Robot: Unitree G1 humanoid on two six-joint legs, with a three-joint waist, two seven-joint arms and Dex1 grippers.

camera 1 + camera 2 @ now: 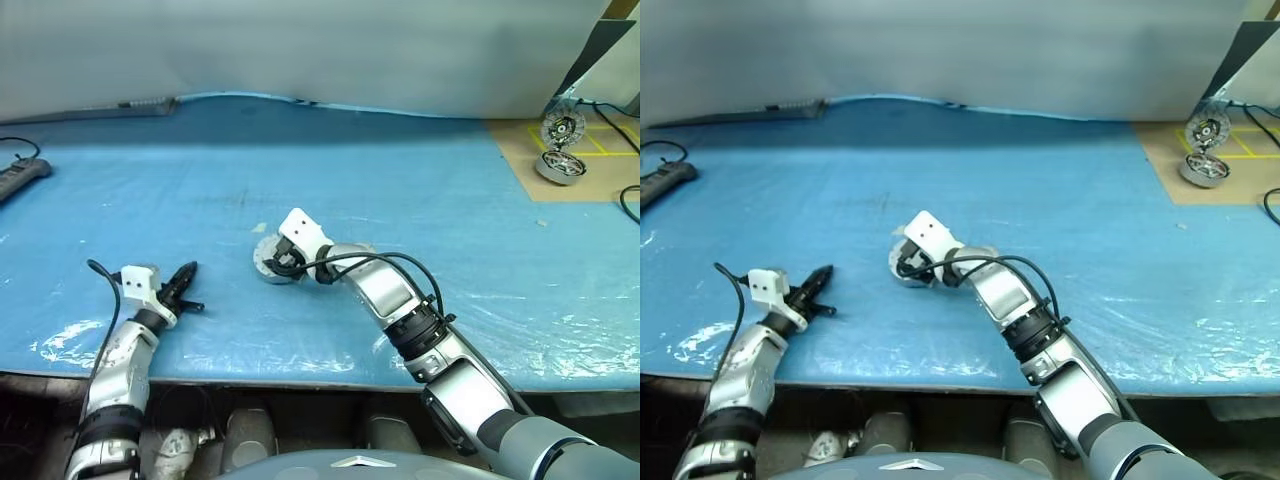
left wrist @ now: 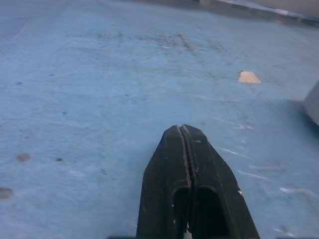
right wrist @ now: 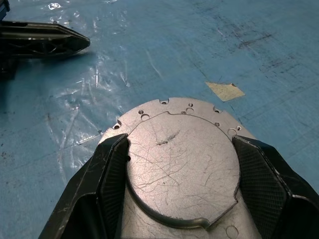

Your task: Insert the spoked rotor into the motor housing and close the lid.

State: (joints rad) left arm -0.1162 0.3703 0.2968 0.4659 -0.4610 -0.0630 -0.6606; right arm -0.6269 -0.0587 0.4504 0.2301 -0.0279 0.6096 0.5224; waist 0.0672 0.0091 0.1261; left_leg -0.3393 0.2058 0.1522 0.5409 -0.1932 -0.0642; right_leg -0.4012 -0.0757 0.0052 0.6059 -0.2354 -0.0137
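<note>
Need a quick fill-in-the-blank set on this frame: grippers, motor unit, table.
1. The left gripper has its fingers pressed ____ and holds nothing.
2. The right gripper has one finger on each side of the closed, plain grey ____.
3. The motor housing sits on a ____ table cover.
4. A second motor unit, with its lid open, rests on the ____ board at the far right.

Missing words: together; lid; blue; brown
</note>
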